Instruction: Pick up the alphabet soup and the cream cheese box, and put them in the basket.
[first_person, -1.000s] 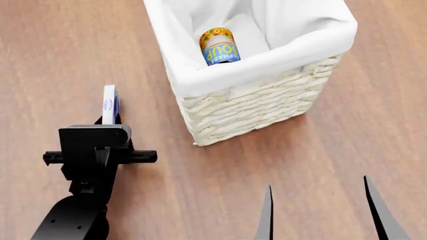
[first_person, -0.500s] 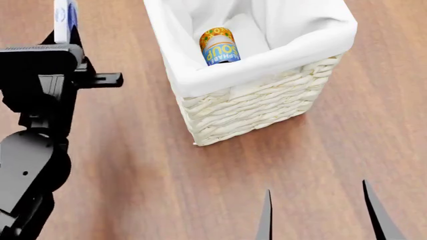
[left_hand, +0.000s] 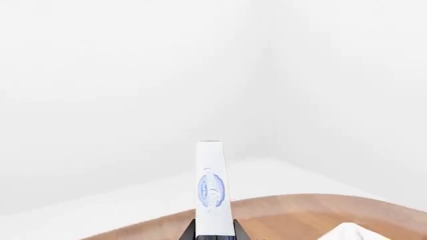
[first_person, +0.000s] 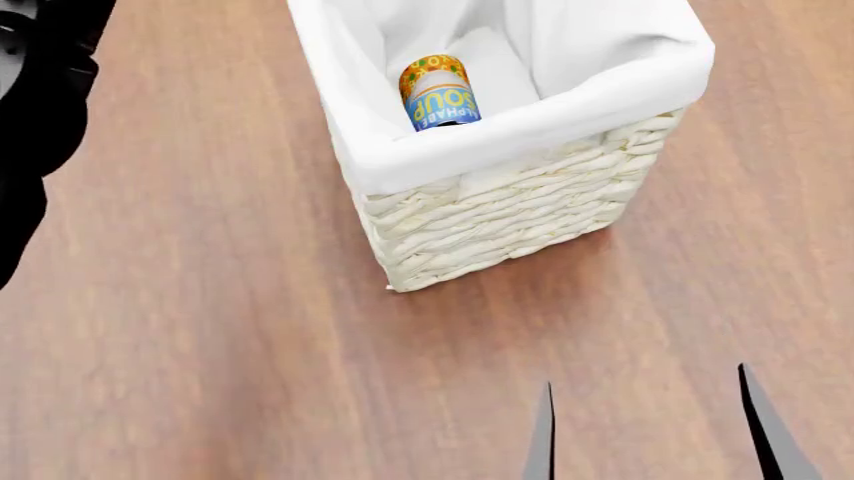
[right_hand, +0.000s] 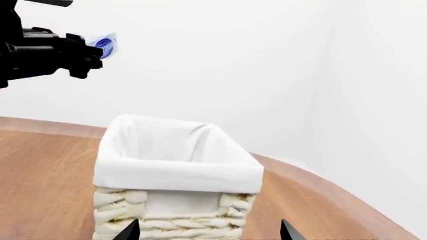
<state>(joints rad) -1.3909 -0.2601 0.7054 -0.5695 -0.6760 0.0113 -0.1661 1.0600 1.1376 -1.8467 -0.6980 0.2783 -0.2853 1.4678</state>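
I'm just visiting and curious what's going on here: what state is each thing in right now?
Soup can: lying inside the basket.
Cream cheese box: on edge, lifted clear of the table.
Basket: upright on the table, holds only the can.
Left gripper: shut on the box.
Right gripper: open, empty.

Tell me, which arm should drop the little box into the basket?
The left. Its gripper already holds the box up in the air beside the basket. The right gripper is open and empty.
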